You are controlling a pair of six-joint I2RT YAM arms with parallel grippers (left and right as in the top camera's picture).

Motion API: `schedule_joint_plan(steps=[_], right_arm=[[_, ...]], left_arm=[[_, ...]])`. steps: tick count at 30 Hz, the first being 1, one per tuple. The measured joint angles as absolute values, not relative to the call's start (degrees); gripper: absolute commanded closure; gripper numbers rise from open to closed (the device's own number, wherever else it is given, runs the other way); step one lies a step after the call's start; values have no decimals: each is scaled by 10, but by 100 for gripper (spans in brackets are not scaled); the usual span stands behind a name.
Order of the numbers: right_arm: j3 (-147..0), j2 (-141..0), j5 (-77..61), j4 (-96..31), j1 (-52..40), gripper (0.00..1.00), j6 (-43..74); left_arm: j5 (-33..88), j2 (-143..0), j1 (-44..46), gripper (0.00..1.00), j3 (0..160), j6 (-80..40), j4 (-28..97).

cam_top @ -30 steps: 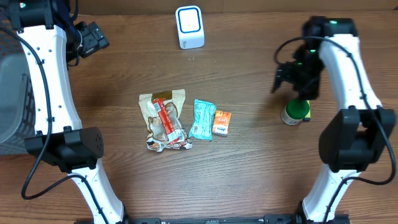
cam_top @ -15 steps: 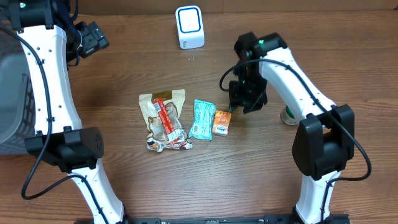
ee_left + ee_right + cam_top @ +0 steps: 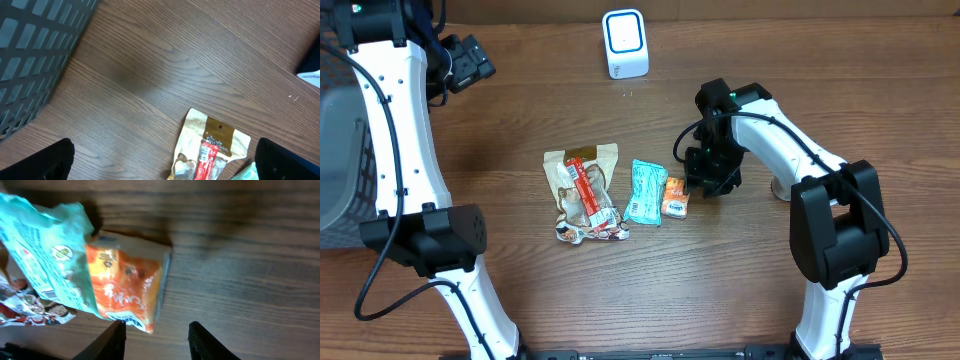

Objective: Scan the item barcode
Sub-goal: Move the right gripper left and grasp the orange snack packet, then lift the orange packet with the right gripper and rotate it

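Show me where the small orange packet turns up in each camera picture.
Overhead: orange packet mid-table, just right of the teal packet.
Left wrist: not in it; only a teal corner shows at the bottom right.
Right wrist: left of centre, its left edge meeting the teal packet.
Shared landmark: the teal packet.

orange packet [image 3: 677, 196] | lying flat | white scanner [image 3: 625, 43] | upright, well apart
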State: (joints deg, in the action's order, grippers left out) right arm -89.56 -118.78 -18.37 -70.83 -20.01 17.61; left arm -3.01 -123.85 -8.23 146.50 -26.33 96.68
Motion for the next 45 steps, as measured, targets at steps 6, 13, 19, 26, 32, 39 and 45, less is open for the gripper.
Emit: schedule_joint_plan(steps=[6, 13, 19, 26, 32, 39, 45], right_arm=[[-895, -1188, -191, -701, -200, 59, 182], [-848, -1188, -208, -633, -200, 69, 195], [-786, -1184, -237, -562, -199, 88, 204], [-778, -1177, -291, -571, -194, 96, 180], [-780, -1173, -423, -622, -141, 96, 91], [-787, -1151, -585, -726, -72, 96, -78], [-788, -1150, -712, -788, -72, 96, -221]], left_arm=[[-30, -1239, -82, 0, 1465, -263, 967], [-30, -1239, -82, 0, 1465, -263, 967], [-30, -1239, -82, 0, 1465, -263, 967], [-30, -1239, -82, 0, 1465, -263, 967], [-30, -1239, -82, 0, 1465, -263, 967], [-30, -1239, -82, 0, 1465, -263, 967], [-30, -1239, -82, 0, 1465, -263, 967]])
